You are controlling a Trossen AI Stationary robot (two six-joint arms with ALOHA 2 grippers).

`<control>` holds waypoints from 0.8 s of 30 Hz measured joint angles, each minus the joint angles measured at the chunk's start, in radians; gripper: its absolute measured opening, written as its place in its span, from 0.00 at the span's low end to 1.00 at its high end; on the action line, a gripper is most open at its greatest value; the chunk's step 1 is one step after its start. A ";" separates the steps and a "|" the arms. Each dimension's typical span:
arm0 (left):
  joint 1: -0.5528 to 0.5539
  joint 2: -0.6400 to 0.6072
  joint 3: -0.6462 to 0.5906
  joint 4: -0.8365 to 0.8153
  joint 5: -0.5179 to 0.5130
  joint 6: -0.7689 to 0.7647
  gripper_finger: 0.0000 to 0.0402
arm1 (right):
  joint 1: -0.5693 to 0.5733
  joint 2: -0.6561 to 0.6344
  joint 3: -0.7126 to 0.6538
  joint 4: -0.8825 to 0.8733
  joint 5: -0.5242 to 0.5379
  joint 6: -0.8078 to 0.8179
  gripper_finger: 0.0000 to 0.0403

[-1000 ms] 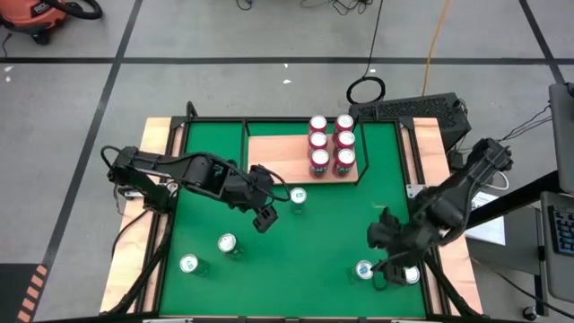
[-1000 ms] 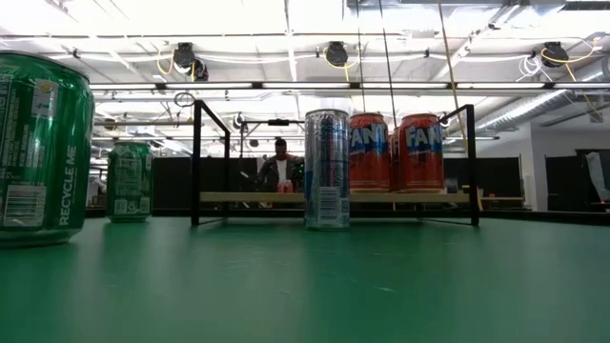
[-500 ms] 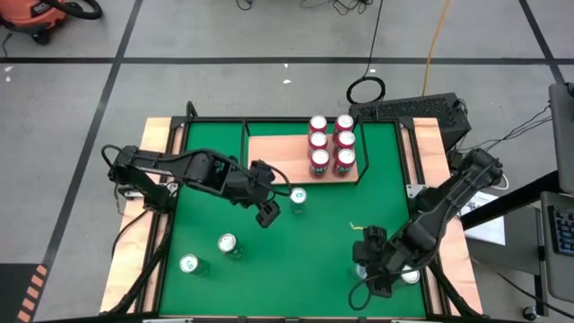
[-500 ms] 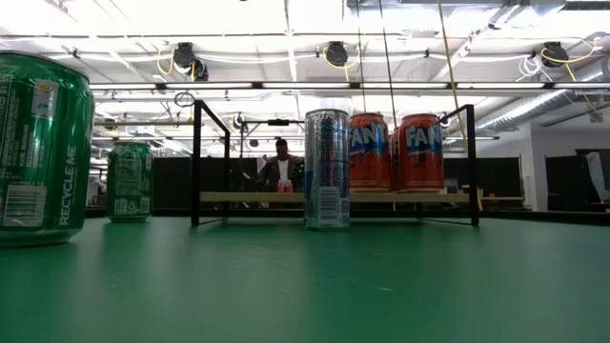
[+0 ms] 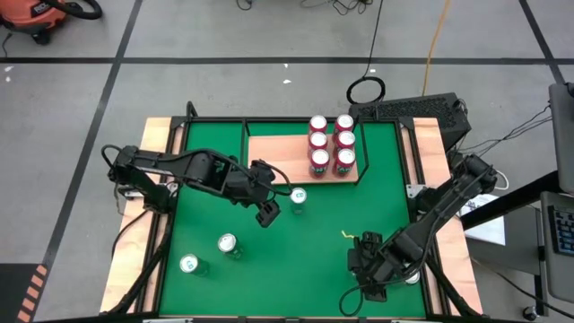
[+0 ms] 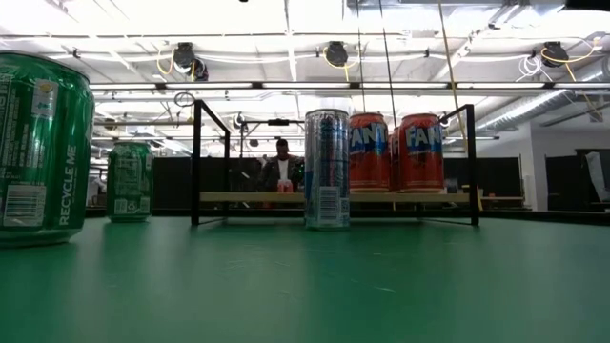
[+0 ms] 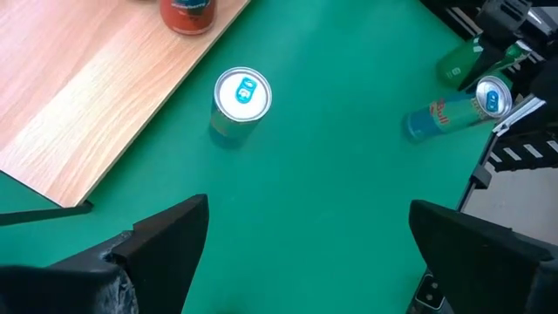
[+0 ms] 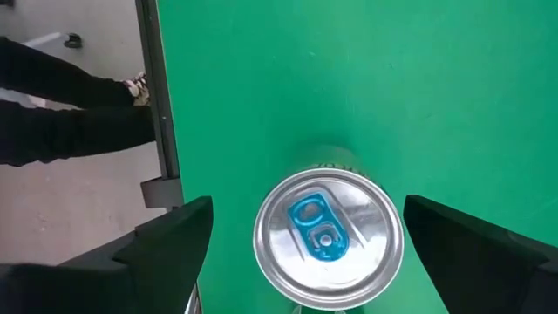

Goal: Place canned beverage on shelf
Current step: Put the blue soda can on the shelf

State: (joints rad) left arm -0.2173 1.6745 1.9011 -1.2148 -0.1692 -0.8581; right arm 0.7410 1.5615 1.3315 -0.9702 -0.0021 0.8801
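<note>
The shelf [image 5: 285, 158] is a light-wood board with a black rail at the table's far side. It carries several red cans [image 5: 332, 144], which also show in the low view [image 6: 396, 152]. A slim silver-blue can [image 5: 298, 197] stands upright on the green mat just in front of the shelf. My left gripper [image 5: 266, 213] hangs open and empty beside it, and the can lies ahead in the left wrist view [image 7: 241, 94]. My right gripper [image 5: 363, 266] is open above a second blue-tabbed can [image 8: 327, 235] near the table's front right. Its fingers stand on either side of that can without touching.
Two green cans [image 5: 227, 243] [image 5: 188, 264] stand at the front left and loom in the low view [image 6: 38, 148]. Another can [image 5: 411, 276] stands just right of my right gripper. The black frame rail [image 8: 159, 96] runs close by. A person's legs [image 8: 70, 96] are beyond it.
My right gripper has moved toward the table's near edge and a little left. It now hangs over the blue-tabbed can at the front right and hides it from above. The cans have not moved.
</note>
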 joint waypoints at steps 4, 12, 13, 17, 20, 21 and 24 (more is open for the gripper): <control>0.000 0.000 0.000 0.001 0.000 0.000 0.99 | 0.000 0.025 0.000 0.000 -0.003 -0.003 0.85; -0.001 0.000 0.000 0.001 0.001 0.000 0.99 | 0.000 0.071 0.000 0.000 -0.019 -0.032 0.65; -0.001 0.000 0.000 0.001 0.002 0.000 0.99 | 0.000 0.073 0.000 0.000 -0.025 -0.032 0.63; -0.001 0.000 0.000 0.001 0.003 0.000 0.99 | 0.000 0.071 0.001 0.000 -0.028 -0.033 0.55; 0.000 0.001 0.000 0.003 0.005 -0.001 0.99 | 0.000 0.068 0.001 -0.002 -0.028 -0.033 0.55; 0.000 0.001 0.000 0.005 0.005 -0.001 0.99 | 0.000 0.066 0.001 -0.003 -0.028 -0.033 0.55; 0.000 0.001 0.000 0.005 0.007 -0.023 0.99 | 0.000 0.061 0.000 -0.009 -0.030 -0.037 0.56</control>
State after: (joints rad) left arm -0.2176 1.6752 1.9007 -1.2102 -0.1623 -0.8811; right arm 0.7410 1.6225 1.3316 -0.9789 -0.0325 0.8427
